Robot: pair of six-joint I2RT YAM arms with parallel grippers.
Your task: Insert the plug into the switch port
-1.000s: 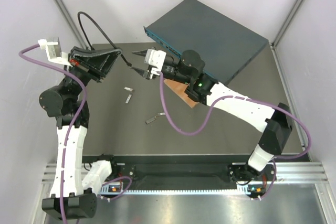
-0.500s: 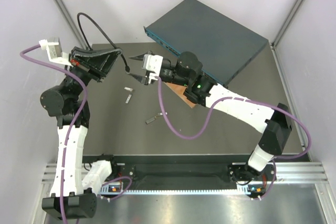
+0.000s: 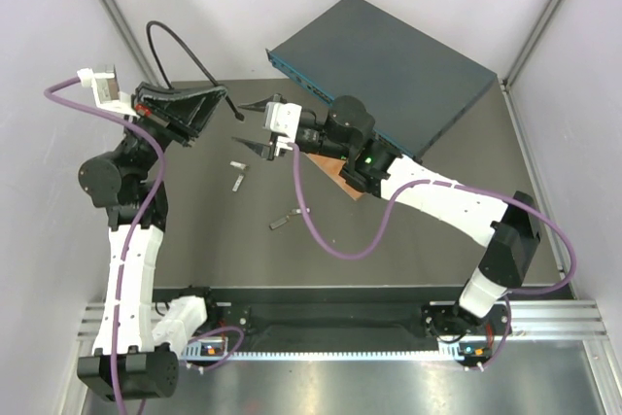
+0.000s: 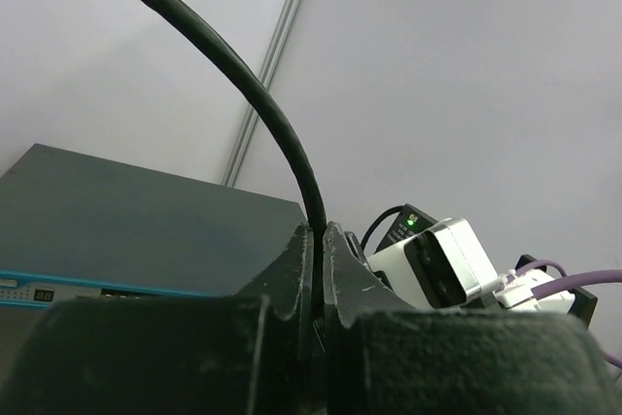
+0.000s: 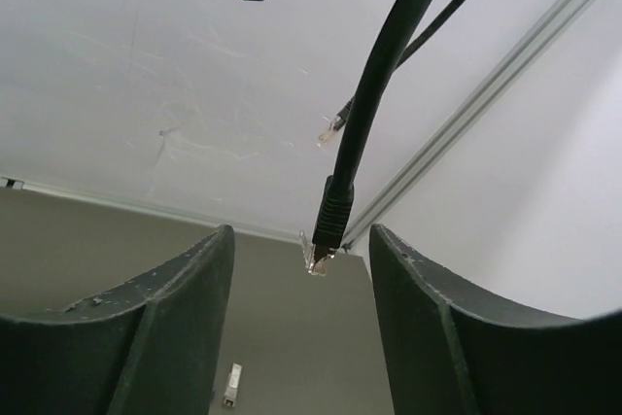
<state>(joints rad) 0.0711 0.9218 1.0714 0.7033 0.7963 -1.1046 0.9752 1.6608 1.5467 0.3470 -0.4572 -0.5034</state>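
Note:
A thin black cable (image 3: 180, 46) is pinched between the fingers of my left gripper (image 3: 224, 96), which is shut on it (image 4: 319, 240). The cable's end hangs down with the pale plug (image 3: 239, 117) at its tip. My right gripper (image 3: 248, 126) is open. The plug (image 5: 317, 258) hangs between its fingers (image 5: 165, 323) and touches neither. The dark blue-grey switch (image 3: 389, 55) lies at the back right. Its teal front face (image 3: 292, 73), which carries the switch ports, faces left and also shows in the left wrist view (image 4: 68, 285). The single ports are too small to make out.
A brown wooden board (image 3: 335, 172) lies under my right arm's wrist. Small loose grey pieces (image 3: 238, 175) (image 3: 281, 223) lie on the dark table (image 3: 194, 240); one (image 5: 231, 386) shows below the right fingers. Purple cables (image 3: 316, 230) loop off both arms.
My right gripper has shifted slightly and stands round the hanging plug, and its jaws have spread wider. The left arm has shifted slightly, still holding the cable.

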